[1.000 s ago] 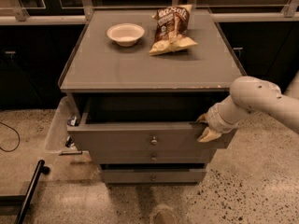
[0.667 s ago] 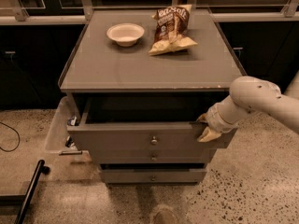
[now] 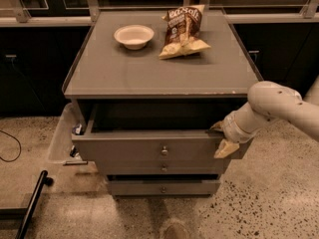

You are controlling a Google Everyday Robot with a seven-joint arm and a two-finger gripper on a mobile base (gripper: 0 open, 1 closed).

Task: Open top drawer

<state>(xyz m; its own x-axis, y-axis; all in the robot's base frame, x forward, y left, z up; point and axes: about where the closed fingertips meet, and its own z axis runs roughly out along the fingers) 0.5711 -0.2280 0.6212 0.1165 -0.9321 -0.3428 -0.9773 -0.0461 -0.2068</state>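
In the camera view, the wide grey top drawer (image 3: 149, 146) with the flat front was pulled partly out of the grey bench (image 3: 149, 78). A dark opening showed between the front and the bench's body. Its small round brass knob (image 3: 164, 151) sat free at the centre of the front, with nothing touching it.

The cream-coloured gripper (image 3: 221, 138) was at the right end of the drawer front, at the upper edge. One finger lay behind the front and the other on its outer face, so the gripper seemed open around the front panel itself, not on the knob. The pale robot arm (image 3: 274, 106) came in from the right side.

The two narrower grey drawers (image 3: 164, 168) below were closed or almost closed. On the bench top stood a white round bowl (image 3: 133, 36) and a brown crumpled chip bag (image 3: 183, 31), well apart from the gripper.

In my judgement the task was mostly done: the drawer was open enough to see inside. What was left was perhaps a little more pulling and then moving away.
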